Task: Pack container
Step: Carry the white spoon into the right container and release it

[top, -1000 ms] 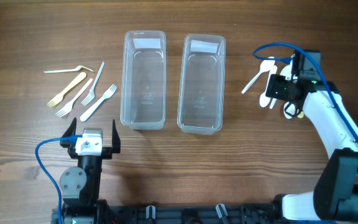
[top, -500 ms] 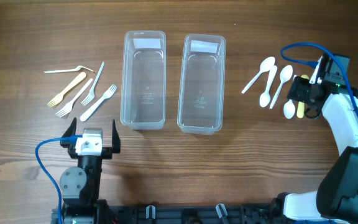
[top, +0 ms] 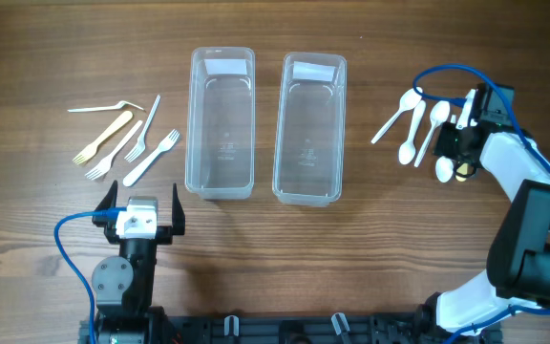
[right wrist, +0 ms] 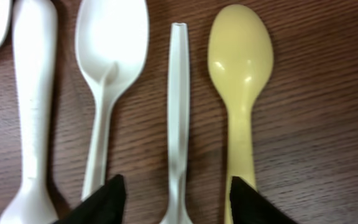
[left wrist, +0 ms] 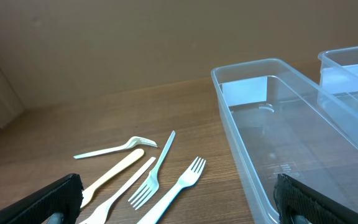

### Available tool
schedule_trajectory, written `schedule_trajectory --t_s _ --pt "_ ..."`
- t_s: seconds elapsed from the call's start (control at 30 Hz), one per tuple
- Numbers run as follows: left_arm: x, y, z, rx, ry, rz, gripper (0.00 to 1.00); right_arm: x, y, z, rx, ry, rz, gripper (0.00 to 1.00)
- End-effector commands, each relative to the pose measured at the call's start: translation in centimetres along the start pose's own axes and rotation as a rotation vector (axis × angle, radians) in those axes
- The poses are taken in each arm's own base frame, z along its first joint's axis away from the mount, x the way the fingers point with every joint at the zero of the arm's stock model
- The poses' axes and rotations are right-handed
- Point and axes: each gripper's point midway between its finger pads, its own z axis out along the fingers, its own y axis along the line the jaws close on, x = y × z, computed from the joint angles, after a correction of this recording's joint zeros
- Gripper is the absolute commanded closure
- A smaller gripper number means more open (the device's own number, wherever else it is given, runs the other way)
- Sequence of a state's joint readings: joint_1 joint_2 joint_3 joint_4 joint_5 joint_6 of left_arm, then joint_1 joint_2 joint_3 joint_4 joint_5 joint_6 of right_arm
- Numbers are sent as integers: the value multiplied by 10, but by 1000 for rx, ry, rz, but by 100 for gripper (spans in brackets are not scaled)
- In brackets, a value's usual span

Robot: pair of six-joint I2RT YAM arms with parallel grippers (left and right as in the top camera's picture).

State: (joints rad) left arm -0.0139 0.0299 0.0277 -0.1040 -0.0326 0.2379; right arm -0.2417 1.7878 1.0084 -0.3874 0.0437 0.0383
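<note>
The right tool (right wrist: 176, 202), open and empty, straddles the handle of a white spoon (right wrist: 178, 93): light, stiff, slick plastic, probably best pinched mid-handle.

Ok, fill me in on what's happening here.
The right gripper is down over the spoons, open, its fingers either side of the handle of a white spoon beside the yellow spoon. The left gripper sits open near the forks, holding nothing. Both containers are empty; nothing is packed yet.
</note>
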Motion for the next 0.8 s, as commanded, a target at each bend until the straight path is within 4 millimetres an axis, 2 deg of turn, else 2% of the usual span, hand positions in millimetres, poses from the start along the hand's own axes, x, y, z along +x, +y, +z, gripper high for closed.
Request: schedule_trajectory --t_s 0.0,0.13,0.23,0.5,0.73,0.77 --pt "2 1 0 -6 1 -9 0 -3 6 4 -18 2 25 57" --pt "2 0 0 -6 1 -9 0 -4 1 4 14 -1 35 69" --pt "2 1 0 -6 1 -9 0 -4 1 4 15 -2 35 72" --pt "2 1 0 -6 1 -9 0 -4 0 6 20 0 35 71" --pt "2 1 0 -6 1 -9 0 10 0 28 23 53 33 72" --pt "2 1 0 -6 1 -8 0 13 0 31 24 63 39 78"
